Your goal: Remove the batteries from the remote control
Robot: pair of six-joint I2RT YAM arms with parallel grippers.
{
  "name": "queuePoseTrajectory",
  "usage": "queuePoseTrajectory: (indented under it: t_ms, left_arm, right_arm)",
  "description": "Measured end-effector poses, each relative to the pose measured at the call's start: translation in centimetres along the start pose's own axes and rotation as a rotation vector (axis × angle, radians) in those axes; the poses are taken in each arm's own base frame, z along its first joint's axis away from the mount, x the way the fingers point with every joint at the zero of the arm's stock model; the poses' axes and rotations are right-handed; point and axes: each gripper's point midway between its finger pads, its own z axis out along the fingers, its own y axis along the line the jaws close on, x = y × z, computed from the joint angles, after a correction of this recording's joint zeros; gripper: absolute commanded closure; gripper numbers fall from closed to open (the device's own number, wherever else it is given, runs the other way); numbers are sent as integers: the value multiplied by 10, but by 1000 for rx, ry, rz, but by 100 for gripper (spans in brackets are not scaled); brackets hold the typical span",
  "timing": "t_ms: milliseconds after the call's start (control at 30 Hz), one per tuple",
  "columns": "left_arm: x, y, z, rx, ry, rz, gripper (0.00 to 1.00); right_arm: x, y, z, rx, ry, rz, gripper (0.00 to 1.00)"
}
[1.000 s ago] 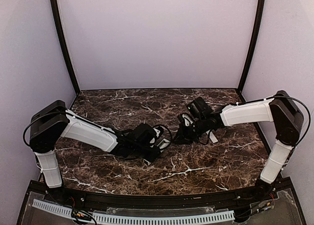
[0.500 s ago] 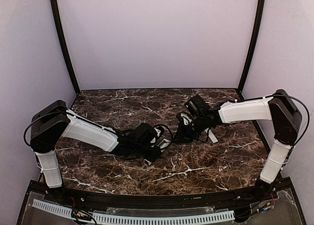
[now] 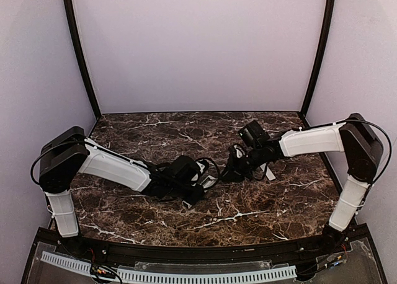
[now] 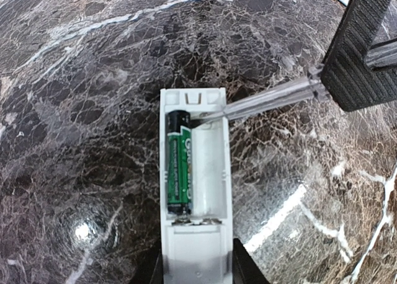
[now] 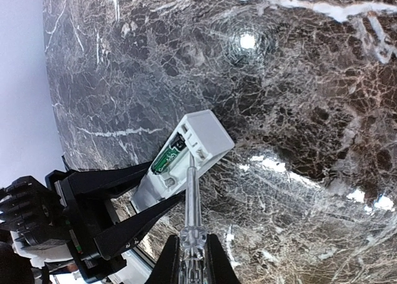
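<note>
Our left gripper (image 4: 196,270) clamps the remote (image 4: 208,172) near the middle of the table (image 4: 74,110), compartment up, one green battery (image 4: 179,163) beside an empty slot. Our right gripper (image 5: 191,258) is closed on a screwdriver (image 5: 190,197), tip at the battery's end.

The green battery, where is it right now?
In the left wrist view, the green battery lies in the picture-left slot of the remote control's open compartment, beside the empty slot, the screwdriver tip at its far end.
</note>
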Motion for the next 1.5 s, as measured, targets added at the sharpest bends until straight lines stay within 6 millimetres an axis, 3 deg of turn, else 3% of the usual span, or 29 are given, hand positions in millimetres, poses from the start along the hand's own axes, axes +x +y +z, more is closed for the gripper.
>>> queuePoseTrajectory:
  t_ms: [467,1500]
  left_arm:
    - [0,-2,0,-9,2,37,100]
    - [-1,-2,1,-16,6,29,100]
  right_arm:
    - [7,-1,-8,-28,15,117,100]
    - [13,3,-12,-3,30,49,100]
